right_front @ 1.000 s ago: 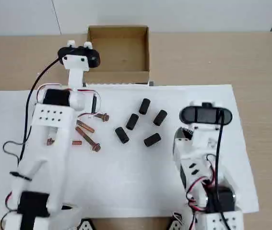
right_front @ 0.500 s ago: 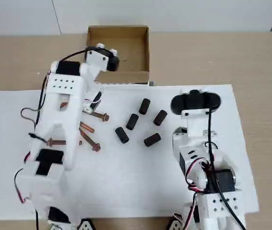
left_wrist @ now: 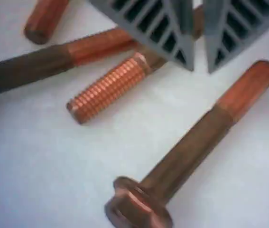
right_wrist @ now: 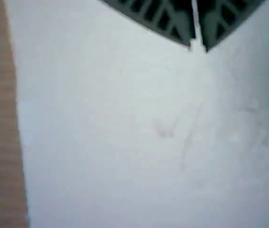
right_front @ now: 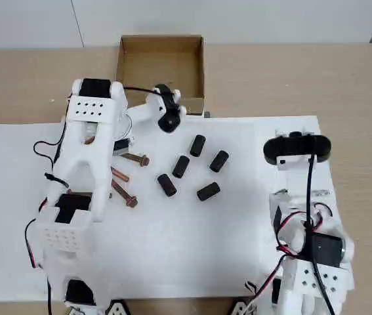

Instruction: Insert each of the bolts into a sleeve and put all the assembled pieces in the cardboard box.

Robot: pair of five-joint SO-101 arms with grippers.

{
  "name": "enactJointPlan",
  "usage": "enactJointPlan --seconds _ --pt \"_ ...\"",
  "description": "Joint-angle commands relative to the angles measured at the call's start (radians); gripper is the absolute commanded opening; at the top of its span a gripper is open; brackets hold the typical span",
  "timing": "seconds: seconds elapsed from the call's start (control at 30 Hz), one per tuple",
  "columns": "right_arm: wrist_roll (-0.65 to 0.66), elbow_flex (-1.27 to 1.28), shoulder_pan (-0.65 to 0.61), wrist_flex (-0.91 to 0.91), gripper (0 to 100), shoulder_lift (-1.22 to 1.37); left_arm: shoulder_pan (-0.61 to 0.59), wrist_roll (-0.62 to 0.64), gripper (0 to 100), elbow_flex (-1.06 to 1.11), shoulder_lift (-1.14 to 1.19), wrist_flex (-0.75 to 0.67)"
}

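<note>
The table [right_front: 271, 79] and the paper [right_front: 192, 256] are lit brightly and evenly from above in the high view. Only faint, soft-edged shadows are cast on the paper beside the arms and the sleeves [right_front: 181, 166]. In the left wrist view, the long bolt [left_wrist: 191, 142] is darkened by shade along most of its shaft, while its tip is lit bright copper. Small glints are caught on the threaded bolt [left_wrist: 108, 88]. In the right wrist view, the paper is lit flatly, with weak grey shading.
</note>
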Motion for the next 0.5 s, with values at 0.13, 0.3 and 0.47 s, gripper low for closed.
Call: enactJointPlan --seconds 0.13,0.3,0.47 --pt "0.015 -0.054 0.016 0.038 0.4 0.005 0.006 -0.183 1 -0.035 -0.005 0.029" --pt "0.015 -0.051 0.016 0.033 0.4 0.007 -0.002 -0.293 1 -0.035 0.041 0.029" --pt "0.015 -0.051 0.018 0.039 0.4 0.007 0.003 -0.290 7 -0.036 0.101 0.029"
